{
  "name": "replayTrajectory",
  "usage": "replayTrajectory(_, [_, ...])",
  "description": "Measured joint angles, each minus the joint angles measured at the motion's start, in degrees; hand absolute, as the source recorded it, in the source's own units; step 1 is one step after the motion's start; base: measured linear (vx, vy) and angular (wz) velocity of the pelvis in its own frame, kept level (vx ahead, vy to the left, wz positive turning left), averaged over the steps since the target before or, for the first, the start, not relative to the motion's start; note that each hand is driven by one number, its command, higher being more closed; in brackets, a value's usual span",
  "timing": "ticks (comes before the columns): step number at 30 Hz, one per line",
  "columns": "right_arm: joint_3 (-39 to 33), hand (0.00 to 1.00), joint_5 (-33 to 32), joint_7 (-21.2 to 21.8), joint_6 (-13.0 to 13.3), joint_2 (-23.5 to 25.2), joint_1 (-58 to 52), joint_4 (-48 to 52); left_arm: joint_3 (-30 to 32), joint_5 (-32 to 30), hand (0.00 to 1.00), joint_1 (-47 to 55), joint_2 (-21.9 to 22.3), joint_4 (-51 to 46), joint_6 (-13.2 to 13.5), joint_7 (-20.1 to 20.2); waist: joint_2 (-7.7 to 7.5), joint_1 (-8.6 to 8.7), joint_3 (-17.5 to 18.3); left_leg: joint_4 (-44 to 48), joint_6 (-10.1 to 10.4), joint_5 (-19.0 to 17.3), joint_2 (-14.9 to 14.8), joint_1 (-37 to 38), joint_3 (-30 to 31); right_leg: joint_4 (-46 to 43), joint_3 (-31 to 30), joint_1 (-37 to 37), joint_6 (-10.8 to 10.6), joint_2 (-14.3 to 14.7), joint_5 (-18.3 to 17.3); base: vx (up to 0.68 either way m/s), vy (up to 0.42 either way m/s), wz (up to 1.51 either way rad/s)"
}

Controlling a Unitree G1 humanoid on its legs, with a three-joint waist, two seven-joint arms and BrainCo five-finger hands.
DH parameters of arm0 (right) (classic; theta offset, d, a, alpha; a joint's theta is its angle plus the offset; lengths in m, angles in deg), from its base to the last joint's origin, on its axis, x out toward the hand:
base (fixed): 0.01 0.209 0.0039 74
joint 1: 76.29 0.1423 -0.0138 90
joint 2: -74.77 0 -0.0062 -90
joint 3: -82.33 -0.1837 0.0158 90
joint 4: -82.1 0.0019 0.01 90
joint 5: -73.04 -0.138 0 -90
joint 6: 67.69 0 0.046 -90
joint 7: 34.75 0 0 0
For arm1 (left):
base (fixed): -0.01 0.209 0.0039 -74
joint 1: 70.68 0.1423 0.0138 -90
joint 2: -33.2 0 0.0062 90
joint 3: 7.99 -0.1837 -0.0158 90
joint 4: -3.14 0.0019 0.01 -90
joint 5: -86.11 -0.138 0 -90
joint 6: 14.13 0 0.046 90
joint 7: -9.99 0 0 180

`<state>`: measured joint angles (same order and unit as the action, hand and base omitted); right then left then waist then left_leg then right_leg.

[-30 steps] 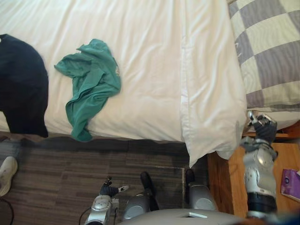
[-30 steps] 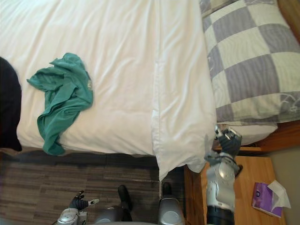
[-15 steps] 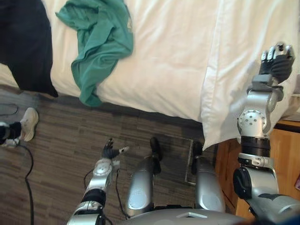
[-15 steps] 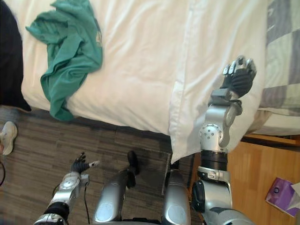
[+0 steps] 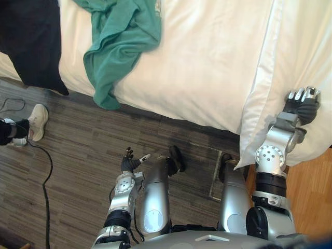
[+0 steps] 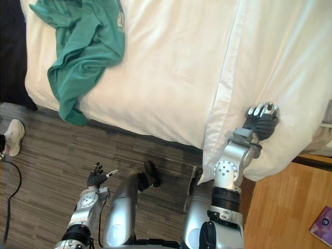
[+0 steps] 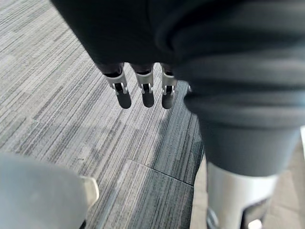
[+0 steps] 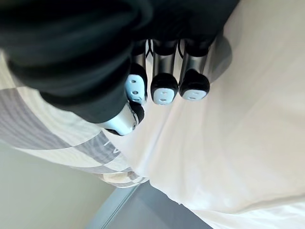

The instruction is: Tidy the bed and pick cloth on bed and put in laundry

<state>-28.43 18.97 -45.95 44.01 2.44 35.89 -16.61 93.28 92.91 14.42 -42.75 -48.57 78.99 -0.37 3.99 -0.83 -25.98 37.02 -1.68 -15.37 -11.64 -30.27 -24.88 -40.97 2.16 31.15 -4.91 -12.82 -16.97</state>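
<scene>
A crumpled green cloth (image 5: 120,37) lies on the white bed (image 5: 207,62), its tail hanging over the near edge. A black cloth (image 5: 32,44) drapes over the bed's left corner. My right hand (image 5: 302,105) rests over the folded-back white duvet (image 6: 280,57) at the bed's right side, fingers (image 8: 164,88) loosely bent and holding nothing. My left hand (image 5: 129,161) hangs low over the floor, well short of the bed, with its fingers (image 7: 143,90) straight and empty.
A grey-checked pillow (image 8: 33,136) lies past the right hand. A wooden nightstand (image 6: 282,207) stands at the lower right with a purple pack (image 6: 324,223) on it. A person's shoe (image 5: 36,120) is on the dark striped floor (image 5: 78,155) at the left.
The camera has tilted further, so the bed sits higher in view. My right hand has come down from above the duvet towards its near edge. The left hand hangs as before.
</scene>
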Motion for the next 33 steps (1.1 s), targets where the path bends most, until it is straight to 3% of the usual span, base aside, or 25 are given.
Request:
replayTrajectory(3, [0.63, 1.0, -3.15, 2.67, -0.9, 0.73, -2.76, -3.92, 0.67, 0.13, 0.0, 0.01, 0.61, 3.17, -0.03, -0.05, -2.42, 0.1, 1.28, 0.16, 0.31, -0.25, -0.39, 1.98, -0.88, 0.33, -0.94, -1.57, -0.64, 0.37, -1.64, -0.04, -0.071, -0.16])
replayTrajectory(6, [0.43, 1.0, -5.93, 3.22, -2.88, 2.27, -7.76, -9.1, 0.63, 0.95, 0.0, 0.6, 1.66, 4.92, -0.03, -0.02, -3.77, 0.7, 2.03, 0.25, 0.39, -0.28, -1.01, 3.23, -1.28, 0.64, -1.4, -2.57, -0.86, 0.92, -1.83, -0.04, -0.041, -0.13])
replayTrajectory(9, [0.16, 1.0, -8.46, 0.82, -6.28, 3.13, -14.15, -22.84, 0.61, 1.13, 0.0, 0.83, 1.91, 6.0, 0.04, -0.02, -3.81, 1.46, 2.11, -0.09, 1.12, -0.72, -1.11, 4.15, -1.42, 1.16, -1.42, -3.54, -0.88, 1.02, -1.82, -0.04, -0.012, -0.05])
replayTrajectory(12, [1.27, 1.0, -8.87, -0.38, -9.0, 3.23, -21.1, -29.86, 0.64, 1.35, 0.0, 1.58, 2.7, 6.29, 0.12, -0.02, -3.6, 1.71, 2.22, -2.08, 1.5, -0.57, -1.24, 6.55, -2.42, 3.81, -1.88, -5.65, -1.01, 1.73, -0.85, 0.02, 0.002, -0.17])
replayTrajectory(15, [1.13, 1.0, -8.67, -0.18, -9.2, 3.27, -24.51, -30.33, 0.64, 1.34, 0.0, 2.98, 3.14, 6.4, 0.24, 0.05, -3.59, 2.46, 2.47, -5.07, 1.87, -0.04, -1.21, 10.58, -3.07, 8.27, -1.73, -10.17, -1.15, 2.39, 0.83, 0.06, 0.009, -0.18])
replayTrajectory(16, [1.12, 0.0, -8.54, -0.04, -9.47, 3.27, -25.48, -31.85, 0.67, 1.3, 0.0, 4.3, 3.38, 6.94, 0.53, 0.11, -3.83, 3.04, 4.5, -7.0, 2.23, 0.27, -1.16, 11.9, -3.35, 11.13, -1.37, -11.97, -1.21, 2.72, 1.58, 0.1, 0.006, -0.09])
replayTrajectory(20, [1.01, 0.0, -6.64, 0.93, -11.24, 3.2, -28.36, -35.51, 1.3, 0.65, 0.0, 6.36, 4.0, 8.35, 0.55, 0.57, -4.49, 3.05, 8.54, -12.6, 2.52, 2.0, -0.17, 17.31, -4.75, 17.99, -0.89, -17.98, -1.47, 2.8, 3.62, 0.18, -0.012, -0.09])
replayTrajectory(22, [0.84, 0.0, -2.66, 1.54, -13.01, 3.08, -30.45, -37.6, 2.8, 0.25, 0.0, 6.9, 4.65, 10.43, 0.54, 0.73, -4.8, 3.11, 12.14, -15.65, 3.1, 2.55, 0.54, 19.67, -5.08, 20.36, 0.44, -20.13, -1.57, 2.6, 4.46, 0.21, -0.04, 0.0])
replayTrajectory(26, [0.56, 0.0, 7.38, 2.22, -15.97, 2.98, -31.64, -39.81, 2.77, -1.97, 0.0, 8.19, 5.07, 11.36, 0.31, 0.59, -5.22, 3.21, 15.68, -24.03, 4.34, 6.17, 2.07, 25.39, -5.9, 22.53, 2.32, -23.13, -1.7, 2.85, 6.98, 0.19, -0.059, 0.0])
replayTrajectory(30, [0.49, 0.0, 21.37, 2.71, -17.77, 2.94, -32.16, -40.97, 2.15, -6.56, 0.0, 8.0, 5.21, 12.55, -0.2, 0.33, -5.87, 3.62, 16.88, -31.65, 5.41, 10.39, 2.65, 29.97, -4.66, 22.16, 4.84, -25.6, -1.34, 4.0, 7.59, 0.11, -0.09, 0.2])
replayTrajectory(33, [-1.0, 0.0, 23.28, 2.6, -18.0, 3.03, -32.16, -42.16, 1.35, -8.86, 0.0, 8.14, 5.18, 12.67, -0.64, -0.15, -5.86, 3.27, 17.48, -35.95, 6.18, 13.02, 2.77, 31.52, -4.4, 22.73, 5.13, -25.86, -1.19, 4.9, 7.67, 0.04, -0.092, 0.12])
